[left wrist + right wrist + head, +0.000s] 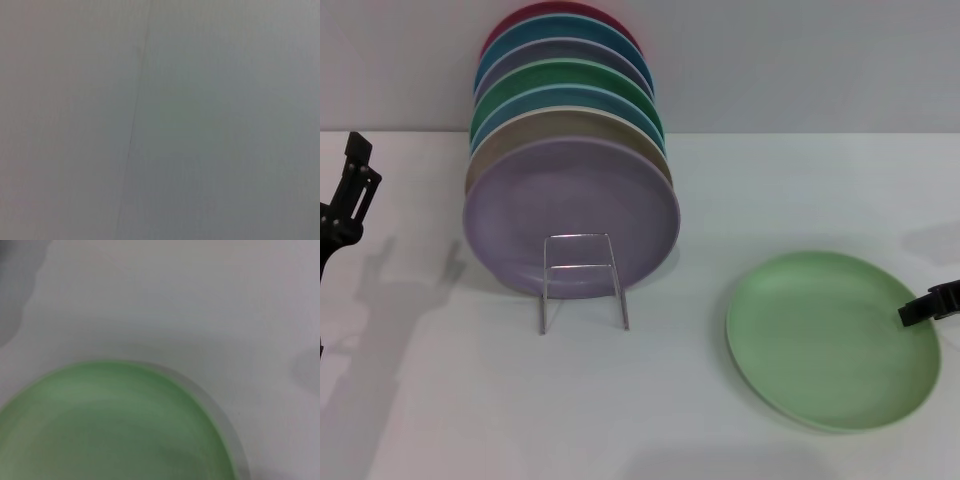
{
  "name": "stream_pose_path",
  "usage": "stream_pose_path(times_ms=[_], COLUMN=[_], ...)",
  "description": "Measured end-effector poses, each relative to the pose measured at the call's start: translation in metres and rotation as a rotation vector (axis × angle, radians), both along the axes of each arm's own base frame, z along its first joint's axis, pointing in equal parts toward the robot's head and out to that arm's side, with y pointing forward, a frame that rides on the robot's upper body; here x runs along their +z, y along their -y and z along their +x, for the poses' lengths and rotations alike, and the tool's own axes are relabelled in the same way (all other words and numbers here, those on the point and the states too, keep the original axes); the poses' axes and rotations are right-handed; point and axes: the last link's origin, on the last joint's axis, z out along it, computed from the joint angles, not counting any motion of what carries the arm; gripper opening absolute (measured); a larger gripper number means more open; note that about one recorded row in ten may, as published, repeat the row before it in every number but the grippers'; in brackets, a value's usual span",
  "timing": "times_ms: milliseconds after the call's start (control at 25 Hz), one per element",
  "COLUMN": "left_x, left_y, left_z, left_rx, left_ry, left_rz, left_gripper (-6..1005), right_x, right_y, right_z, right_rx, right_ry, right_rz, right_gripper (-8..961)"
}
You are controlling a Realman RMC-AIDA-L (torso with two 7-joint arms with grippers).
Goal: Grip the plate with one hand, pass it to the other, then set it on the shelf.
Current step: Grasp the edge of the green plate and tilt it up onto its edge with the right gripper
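The light pastel-green plate [832, 338] lies flat on the white table at the front right; it also fills the lower part of the right wrist view [110, 425]. My right gripper [928, 304] reaches in from the right edge, its black tip over the plate's right rim. My left gripper [348, 190] stands raised at the far left edge, away from the plate. The silver wire shelf [582, 282] stands left of centre, its upright loop in front of a lilac plate [570, 215]. The left wrist view shows only a plain grey surface.
Several plates lean in a row behind the lilac one, among them a darker green plate [570, 85] and a blue one [560, 45]. A grey wall runs behind the table. White tabletop lies between the shelf and the pastel plate.
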Motion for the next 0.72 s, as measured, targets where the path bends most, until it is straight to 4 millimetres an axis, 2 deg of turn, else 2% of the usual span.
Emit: stream_pose_path(times_ms=[120, 320, 720], left_x=[0.0004, 0.0010, 0.0017], left_y=[0.0004, 0.0005, 0.0011], left_z=[-0.0003, -0.0006, -0.0010], left_rx=[0.000, 0.000, 0.000], left_ry=[0.000, -0.001, -0.002], left_rz=[0.002, 0.005, 0.008], left_gripper=[860, 860, 860], right_x=[-0.0001, 0.0000, -0.0006], right_y=[-0.0006, -0.0009, -0.0007], right_z=[-0.0002, -0.0003, 0.0016], right_rx=[0.000, 0.000, -0.003], right_ry=[0.000, 0.001, 0.001], right_rz=[0.001, 0.003, 0.007], right_gripper=[509, 309, 269])
